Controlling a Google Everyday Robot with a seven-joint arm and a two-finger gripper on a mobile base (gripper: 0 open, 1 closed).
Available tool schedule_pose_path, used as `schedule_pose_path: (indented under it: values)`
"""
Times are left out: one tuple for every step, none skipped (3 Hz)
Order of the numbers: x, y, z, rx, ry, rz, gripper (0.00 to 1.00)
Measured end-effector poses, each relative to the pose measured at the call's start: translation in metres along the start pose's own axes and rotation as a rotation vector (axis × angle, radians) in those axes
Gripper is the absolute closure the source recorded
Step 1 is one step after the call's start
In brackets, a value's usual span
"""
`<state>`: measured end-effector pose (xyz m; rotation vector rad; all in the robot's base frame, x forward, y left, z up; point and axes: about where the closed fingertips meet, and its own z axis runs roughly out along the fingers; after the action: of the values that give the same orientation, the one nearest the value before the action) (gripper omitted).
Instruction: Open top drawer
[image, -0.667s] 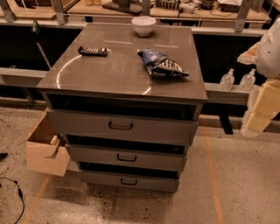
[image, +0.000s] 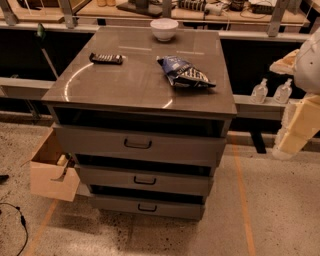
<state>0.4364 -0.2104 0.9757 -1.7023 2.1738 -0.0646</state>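
The top drawer (image: 90, 140) is the widest of three grey drawers in a grey cabinet at the centre of the camera view. Its flat front carries a dark wire pull handle (image: 137, 145) at its middle. The front stands slightly out from the cabinet, with a dark gap above it. My cream-coloured arm hangs at the right edge. The gripper (image: 286, 144) at its lower end is well right of the drawer, higher than the handle, and touches nothing.
On the cabinet top (image: 130, 90) lie a white bowl (image: 164, 28), a black remote-like object (image: 106, 58) and a blue snack bag (image: 185, 72). Two shorter drawers (image: 100, 176) sit below. A cardboard box (image: 47, 180) juts out at the cabinet's left. Clear bottles (image: 260, 91) stand behind on the right.
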Motion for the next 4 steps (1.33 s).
schedule_pose_path:
  values:
    - [-0.007, 0.01, 0.009, -0.006, -0.123, 0.012, 0.0]
    - [-0.01, 0.02, 0.016, -0.029, -0.223, 0.016, 0.0]
    - [-0.008, 0.034, 0.027, -0.073, -0.295, 0.034, 0.0]
    - [-0.005, 0.048, 0.04, -0.106, -0.349, 0.051, 0.14]
